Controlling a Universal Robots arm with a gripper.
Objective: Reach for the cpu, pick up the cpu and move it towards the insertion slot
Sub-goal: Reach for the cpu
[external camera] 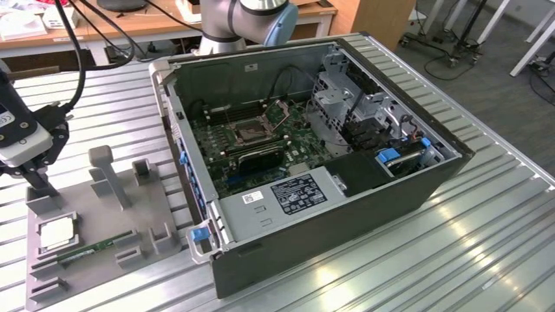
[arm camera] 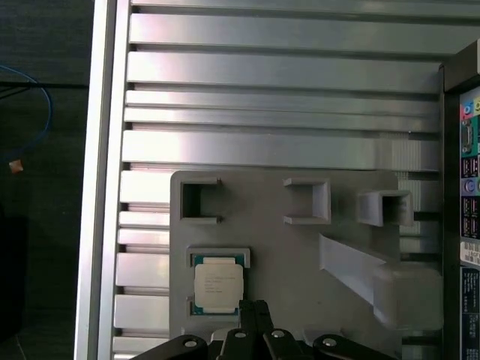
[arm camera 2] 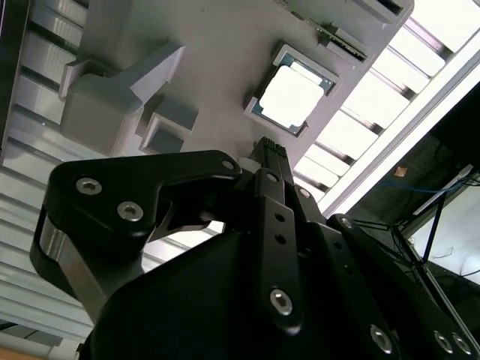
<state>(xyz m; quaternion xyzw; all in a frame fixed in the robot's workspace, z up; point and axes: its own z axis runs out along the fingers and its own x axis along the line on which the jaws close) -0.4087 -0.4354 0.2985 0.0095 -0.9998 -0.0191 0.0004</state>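
Arm (external camera: pixel 245 18) rises from its base at rear. The wrist (external camera: pixel 19 133) hangs at the exterior view's left, gripper (external camera: pixel 40 184) pointing straight down. In the first wrist view its fingertips (arm camera: pixel 247 309) are pressed together.

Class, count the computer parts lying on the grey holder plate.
2: the cpu in its square recess, and a green memory stick lying right beside it. Nothing seems hidden.

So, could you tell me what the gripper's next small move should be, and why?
Probably opening the fingers. They sit closed together near a corner of the small square silvery cpu, which lies untouched in its recess on the grey plastic holder and looks wider than that closed tip.
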